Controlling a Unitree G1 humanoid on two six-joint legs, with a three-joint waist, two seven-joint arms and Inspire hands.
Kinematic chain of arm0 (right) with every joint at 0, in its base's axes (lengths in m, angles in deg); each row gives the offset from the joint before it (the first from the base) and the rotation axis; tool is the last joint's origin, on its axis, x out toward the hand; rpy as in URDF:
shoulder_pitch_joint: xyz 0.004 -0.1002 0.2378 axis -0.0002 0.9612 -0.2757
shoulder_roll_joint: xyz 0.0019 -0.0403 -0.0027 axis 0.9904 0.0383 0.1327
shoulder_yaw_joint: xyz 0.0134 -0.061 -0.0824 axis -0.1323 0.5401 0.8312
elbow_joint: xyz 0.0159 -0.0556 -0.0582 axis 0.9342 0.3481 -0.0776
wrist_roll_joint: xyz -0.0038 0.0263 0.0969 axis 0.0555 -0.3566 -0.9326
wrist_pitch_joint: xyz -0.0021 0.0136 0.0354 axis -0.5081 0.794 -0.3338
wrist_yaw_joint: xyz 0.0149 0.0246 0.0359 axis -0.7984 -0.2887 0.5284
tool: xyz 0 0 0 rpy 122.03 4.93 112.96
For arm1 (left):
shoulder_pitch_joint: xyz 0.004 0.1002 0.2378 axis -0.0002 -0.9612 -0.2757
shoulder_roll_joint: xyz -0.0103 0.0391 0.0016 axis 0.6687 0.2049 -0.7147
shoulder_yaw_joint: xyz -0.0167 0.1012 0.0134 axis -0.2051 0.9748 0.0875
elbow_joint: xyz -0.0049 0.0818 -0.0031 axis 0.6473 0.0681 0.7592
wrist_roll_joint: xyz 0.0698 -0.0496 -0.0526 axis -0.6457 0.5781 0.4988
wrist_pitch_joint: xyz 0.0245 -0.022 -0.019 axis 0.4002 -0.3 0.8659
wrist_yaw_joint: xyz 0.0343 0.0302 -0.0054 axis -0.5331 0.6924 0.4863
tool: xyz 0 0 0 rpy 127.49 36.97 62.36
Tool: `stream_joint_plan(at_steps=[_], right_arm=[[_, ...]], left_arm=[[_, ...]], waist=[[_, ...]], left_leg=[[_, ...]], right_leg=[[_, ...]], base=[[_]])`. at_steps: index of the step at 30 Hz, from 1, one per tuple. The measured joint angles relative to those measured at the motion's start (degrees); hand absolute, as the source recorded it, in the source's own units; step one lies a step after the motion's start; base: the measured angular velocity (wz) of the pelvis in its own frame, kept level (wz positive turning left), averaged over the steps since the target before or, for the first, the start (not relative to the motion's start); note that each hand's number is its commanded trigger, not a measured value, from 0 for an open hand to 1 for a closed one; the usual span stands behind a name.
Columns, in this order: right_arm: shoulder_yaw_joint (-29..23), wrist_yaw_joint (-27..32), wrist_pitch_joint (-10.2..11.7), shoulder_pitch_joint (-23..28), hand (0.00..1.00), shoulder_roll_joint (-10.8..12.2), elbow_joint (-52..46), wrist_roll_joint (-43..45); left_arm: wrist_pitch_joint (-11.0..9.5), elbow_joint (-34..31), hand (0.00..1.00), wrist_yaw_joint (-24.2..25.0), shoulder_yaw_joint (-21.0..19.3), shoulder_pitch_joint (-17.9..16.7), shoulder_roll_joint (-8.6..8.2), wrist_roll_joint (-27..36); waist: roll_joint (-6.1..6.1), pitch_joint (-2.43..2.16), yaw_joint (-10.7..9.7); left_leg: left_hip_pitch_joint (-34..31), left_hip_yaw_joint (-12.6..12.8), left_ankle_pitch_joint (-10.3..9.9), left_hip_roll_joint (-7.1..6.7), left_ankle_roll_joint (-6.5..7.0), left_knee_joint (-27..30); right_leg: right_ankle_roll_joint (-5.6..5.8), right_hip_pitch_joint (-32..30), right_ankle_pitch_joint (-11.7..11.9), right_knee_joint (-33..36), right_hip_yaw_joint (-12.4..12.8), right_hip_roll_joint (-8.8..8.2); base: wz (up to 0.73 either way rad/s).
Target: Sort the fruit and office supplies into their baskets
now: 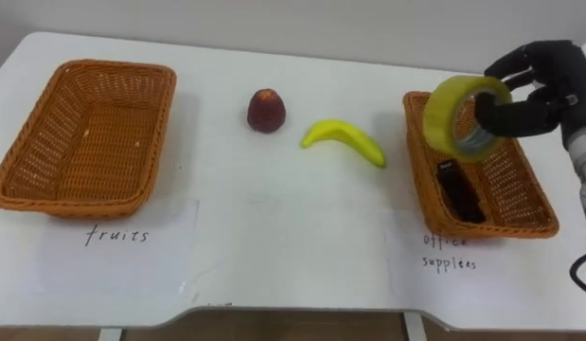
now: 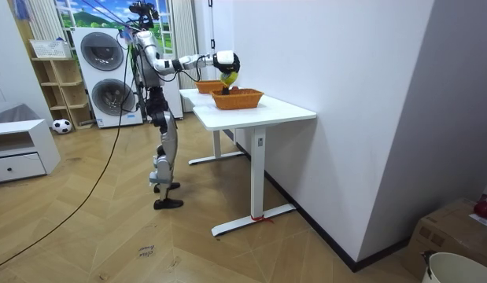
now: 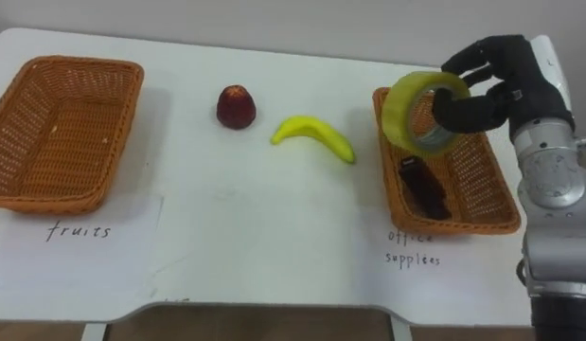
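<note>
My right hand [image 1: 548,85] pinches the tape roll [image 1: 439,118] above the office-supplies basket [image 1: 501,229]; I should lower it inside before letting go.

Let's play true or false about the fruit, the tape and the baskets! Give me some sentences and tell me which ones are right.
The right hand holds the tape roll over the office supplies basket. True.
The banana lies in a basket. False: it lies on the table.
The red fruit sits on the table beside the banana. True.
The office supplies basket holds nothing. False: a dark object lies inside.
</note>
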Motion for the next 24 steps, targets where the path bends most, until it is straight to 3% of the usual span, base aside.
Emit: stream_joint_plan(at_steps=[4,9,11,14,24], right_arm=[[0.0,0.0,0.0,0.0,1.0,-2.3,3.4,0.2],[0.0,0.0,0.1,0.1,1.0,-2.4,3.4,2.4],[0.0,0.0,0.2,0.2,1.0,-2.4,3.4,2.5],[0.1,0.0,1.1,1.5,1.0,-2.6,3.3,2.4],[0.3,-0.4,1.2,3.2,1.0,-2.5,3.4,4.7]], left_arm=[[-0.1,0.0,0.0,0.0,0.0,0.1,0.01,-0.4],[-0.2,-0.3,0.0,0.0,0.0,0.5,0.02,-1.0],[-0.6,-0.8,0.0,0.1,0.0,0.6,0.02,-1.0],[-0.6,-0.8,0.0,0.2,0.1,0.8,-0.01,-1.0],[-0.6,-1.9,0.0,0.4,0.2,0.6,-0.02,-0.5]], waist=[[-0.01,0.06,0.0],[-0.19,0.32,-0.3],[-0.46,0.67,-0.3],[-0.5,0.68,0.0],[0.24,0.75,0.5]], left_leg=[[0.1,0.2,0.0,0.13,-0.02,0.0],[0.1,0.6,-0.1,0.43,-0.12,-0.1],[-0.1,0.7,-0.2,0.54,-0.27,-0.1],[-0.2,0.8,-0.2,0.57,-0.37,-0.1],[-0.2,2.0,-0.3,0.63,-0.37,-0.1]], right_leg=[[-0.15,0.0,0.1,0.0,0.2,0.2],[-0.33,-0.2,0.2,0.0,0.2,0.49],[-0.38,-0.2,0.2,-0.1,0.3,0.62],[-0.39,-0.4,0.2,-0.1,0.4,0.67],[-0.39,-1.0,0.2,-0.2,1.4,0.71]], base=[[-0.02],[-0.04],[0.0],[0.0],[-0.05]])
